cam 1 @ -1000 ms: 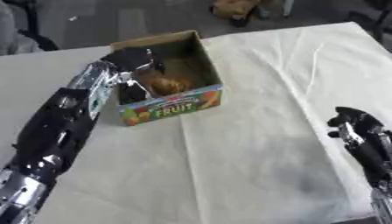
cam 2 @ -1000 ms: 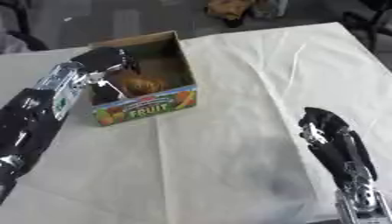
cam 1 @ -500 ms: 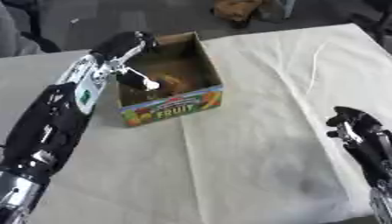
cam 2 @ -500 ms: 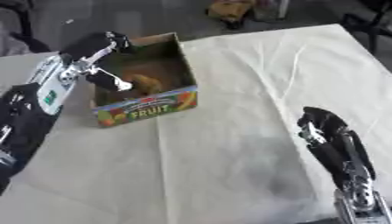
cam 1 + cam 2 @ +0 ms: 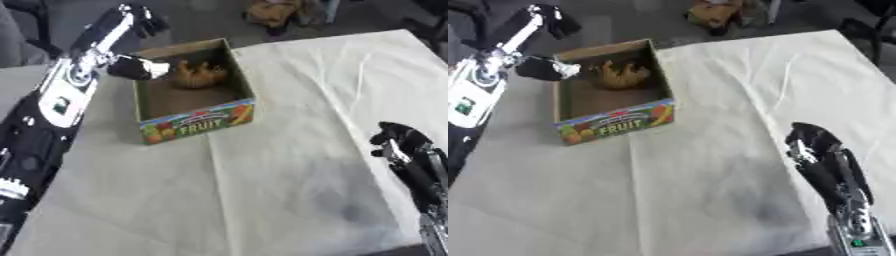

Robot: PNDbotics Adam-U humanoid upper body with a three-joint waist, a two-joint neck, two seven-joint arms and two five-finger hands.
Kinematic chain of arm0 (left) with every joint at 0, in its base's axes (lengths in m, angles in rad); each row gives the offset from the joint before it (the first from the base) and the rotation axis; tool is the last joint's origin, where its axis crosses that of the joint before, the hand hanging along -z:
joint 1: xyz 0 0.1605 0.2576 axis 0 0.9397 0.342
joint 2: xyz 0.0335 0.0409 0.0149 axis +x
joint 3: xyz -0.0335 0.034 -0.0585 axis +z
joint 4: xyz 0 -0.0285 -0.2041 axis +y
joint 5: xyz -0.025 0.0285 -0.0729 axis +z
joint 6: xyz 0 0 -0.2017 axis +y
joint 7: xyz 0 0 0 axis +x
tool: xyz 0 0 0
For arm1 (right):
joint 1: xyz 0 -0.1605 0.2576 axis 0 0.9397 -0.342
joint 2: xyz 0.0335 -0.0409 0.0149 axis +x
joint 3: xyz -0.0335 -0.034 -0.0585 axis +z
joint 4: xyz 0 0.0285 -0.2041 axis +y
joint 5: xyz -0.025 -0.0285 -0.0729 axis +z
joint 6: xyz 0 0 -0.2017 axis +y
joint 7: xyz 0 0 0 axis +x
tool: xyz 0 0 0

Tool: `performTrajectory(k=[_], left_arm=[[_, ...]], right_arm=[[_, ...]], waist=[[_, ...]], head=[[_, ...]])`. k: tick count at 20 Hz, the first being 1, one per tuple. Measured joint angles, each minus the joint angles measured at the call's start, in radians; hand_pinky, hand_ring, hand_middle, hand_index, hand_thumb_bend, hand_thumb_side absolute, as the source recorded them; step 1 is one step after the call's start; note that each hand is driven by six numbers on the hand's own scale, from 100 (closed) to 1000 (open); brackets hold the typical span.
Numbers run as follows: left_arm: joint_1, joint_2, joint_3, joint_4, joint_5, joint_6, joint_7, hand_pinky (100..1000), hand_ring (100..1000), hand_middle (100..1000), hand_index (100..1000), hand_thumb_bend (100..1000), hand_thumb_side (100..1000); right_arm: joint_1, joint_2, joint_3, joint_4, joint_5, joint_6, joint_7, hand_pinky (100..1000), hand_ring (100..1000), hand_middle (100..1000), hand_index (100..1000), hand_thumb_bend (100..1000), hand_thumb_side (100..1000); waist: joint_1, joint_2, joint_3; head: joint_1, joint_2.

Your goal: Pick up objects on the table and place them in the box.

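box (image 5: pixel 194 121) – brown object (image 5: pixel 194 74) now inside | left hand (image 5: pixel 131 20) lifted clear, fingers relaxed, empty | right hand (image 5: pixel 814 142) idle – fingers unclear

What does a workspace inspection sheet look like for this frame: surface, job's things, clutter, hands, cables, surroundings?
Surface: table covered by a pale cloth, creased.
Job's things: open cardboard box printed FRUIT at the far left of the table; a brown object lies inside at its far end.
Clutter: nothing seen on the cloth.
Hands: left hand raised beyond the box's far left corner, holding nothing; right hand idle at the lower right.
Cables: nothing seen.
Surroundings: grey floor with a brownish heap beyond the table.
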State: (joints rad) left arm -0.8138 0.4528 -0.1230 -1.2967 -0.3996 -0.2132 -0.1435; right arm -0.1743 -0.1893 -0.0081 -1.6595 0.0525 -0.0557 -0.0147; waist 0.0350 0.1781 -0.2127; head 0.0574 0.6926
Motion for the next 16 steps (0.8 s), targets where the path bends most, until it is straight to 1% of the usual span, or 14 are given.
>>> performTrajectory(k=[2,3,5,6,8,11,12,16], left_arm=[[0.039,0.009,0.012,-0.056,0.084,0.023,0.02,589,598,564,707,309,283],[0.062,0.012,0.018,-0.083,0.131,0.036,0.034,586,596,562,706,291,293],[0.111,0.014,0.033,-0.133,0.228,0.057,0.069,585,598,564,706,283,301],[0.134,0.015,0.039,-0.156,0.272,0.066,0.087,579,597,565,707,265,331],[0.185,0.015,0.055,-0.198,0.362,0.084,0.128,574,597,567,708,265,370],[0.27,0.013,0.08,-0.258,0.492,0.109,0.19,572,596,567,707,264,390],[0.294,0.013,0.088,-0.277,0.526,0.117,0.206,571,597,569,709,269,416],[0.394,0.012,0.116,-0.343,0.609,0.145,0.248,573,603,577,724,256,447]], right_arm=[[0.003,0.0,-0.003,0.0,0.0,0.001,-0.001,633,710,586,779,100,499],[0.005,0.0,-0.004,0.0,0.0,0.001,-0.002,633,710,586,779,100,498],[0.008,0.0,-0.004,0.0,0.001,0.002,-0.005,633,710,586,779,100,497],[0.008,0.0,-0.005,0.0,0.002,0.001,-0.006,633,710,586,779,100,496],[0.009,0.0,-0.01,0.0,0.003,0.0,-0.008,633,710,586,779,100,498],[0.013,-0.001,-0.012,0.0,0.003,0.001,-0.011,633,710,586,779,100,500],[0.014,-0.001,-0.014,0.0,0.003,0.002,-0.012,634,710,587,780,100,500],[0.017,-0.002,-0.016,0.0,0.003,0.001,-0.015,634,709,586,780,100,503]], waist=[[0.0,-0.003,0.006],[0.0,-0.003,0.008],[0.0,-0.005,0.017],[0.0,-0.006,0.021],[-0.001,-0.008,0.028],[-0.002,-0.012,0.043],[-0.003,-0.012,0.047],[-0.005,-0.02,0.067]], head=[[-0.004,0.0],[-0.006,0.0],[-0.009,0.001],[-0.011,0.001],[-0.014,0.002],[-0.017,0.008],[-0.018,0.009],[-0.02,0.013]])
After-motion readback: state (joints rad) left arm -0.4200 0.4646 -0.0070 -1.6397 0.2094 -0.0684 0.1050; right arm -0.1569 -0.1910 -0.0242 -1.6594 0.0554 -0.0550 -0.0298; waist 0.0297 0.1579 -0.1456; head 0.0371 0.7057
